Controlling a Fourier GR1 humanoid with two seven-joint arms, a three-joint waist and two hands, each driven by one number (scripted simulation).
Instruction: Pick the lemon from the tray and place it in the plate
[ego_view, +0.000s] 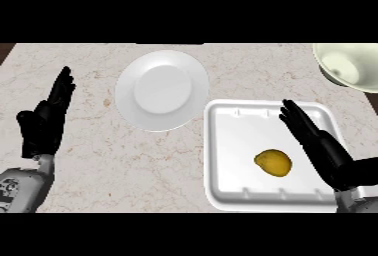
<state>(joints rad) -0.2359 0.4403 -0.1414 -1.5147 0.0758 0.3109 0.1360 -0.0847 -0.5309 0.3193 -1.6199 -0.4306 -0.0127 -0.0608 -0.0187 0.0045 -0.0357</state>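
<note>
A yellow lemon (274, 163) lies in the white tray (229, 150) at the lower right, toward the tray's near side. My right hand (322, 147) is over the tray's right part, just right of the lemon, fingers straight and open, not touching the fruit. A white round plate (162, 90) sits on the counter left of the tray and farther back, with nothing on it. At the left edge of the counter my left hand (44, 122) rests open, fingers pointing up.
A pale green bowl (353, 65) stands at the far right corner, partly cut off by the view. The marble counter (111, 165) runs bare between my left hand and the tray.
</note>
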